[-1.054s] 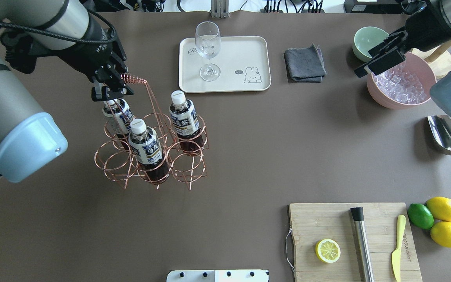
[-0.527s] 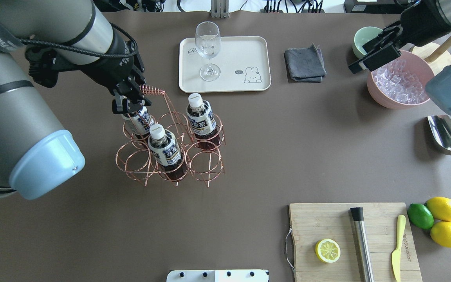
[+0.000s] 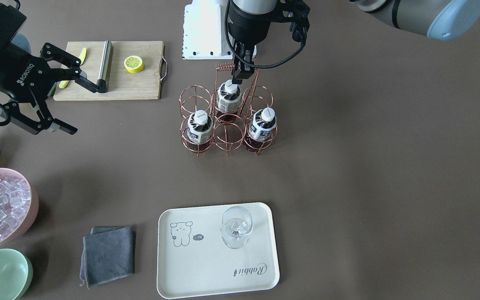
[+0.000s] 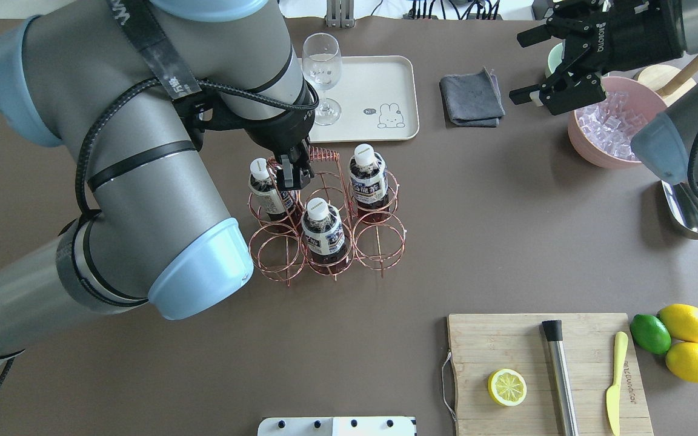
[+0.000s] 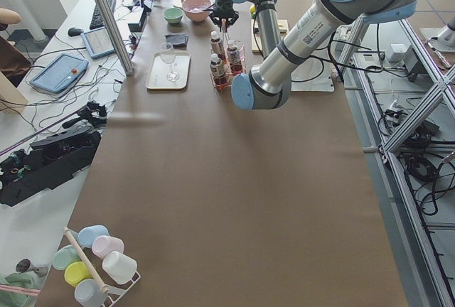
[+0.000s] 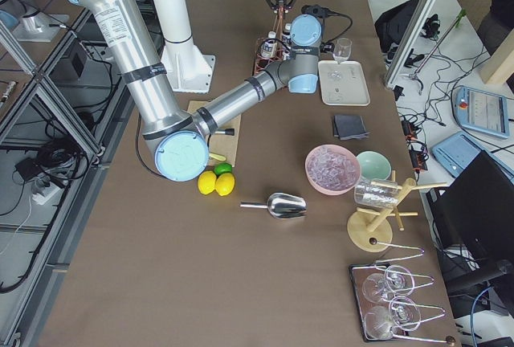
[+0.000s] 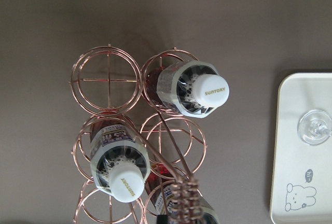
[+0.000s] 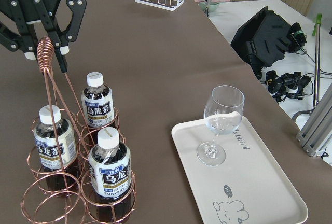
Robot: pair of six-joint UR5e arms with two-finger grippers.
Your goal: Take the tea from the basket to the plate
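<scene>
The copper wire basket (image 4: 379, 241) hangs from my left gripper in front of the plate (image 4: 379, 79). Three tea bottles (image 4: 323, 230) (image 4: 367, 178) (image 4: 261, 188) stand in its cells, also in the front view (image 3: 198, 127). My left gripper (image 4: 291, 175) holds the basket's coiled handle (image 4: 323, 154). In the right wrist view the left gripper (image 8: 45, 58) looks closed, its fingers on either side of the coil. My right gripper (image 4: 515, 68) is open and empty, in the air near the pink bowl. A wine glass (image 4: 323, 72) stands on the plate.
A grey cloth (image 4: 471, 98) lies right of the plate. A pink bowl of ice (image 4: 618, 130), a green bowl (image 3: 0, 275) and a metal scoop (image 4: 691, 209) are at the right. A cutting board (image 4: 506, 339) with a lemon half, a metal bar and a knife is at the front right.
My left arm has moved the basket with its three bottles to the right, toward the plate. My right gripper has moved left and turned.
</scene>
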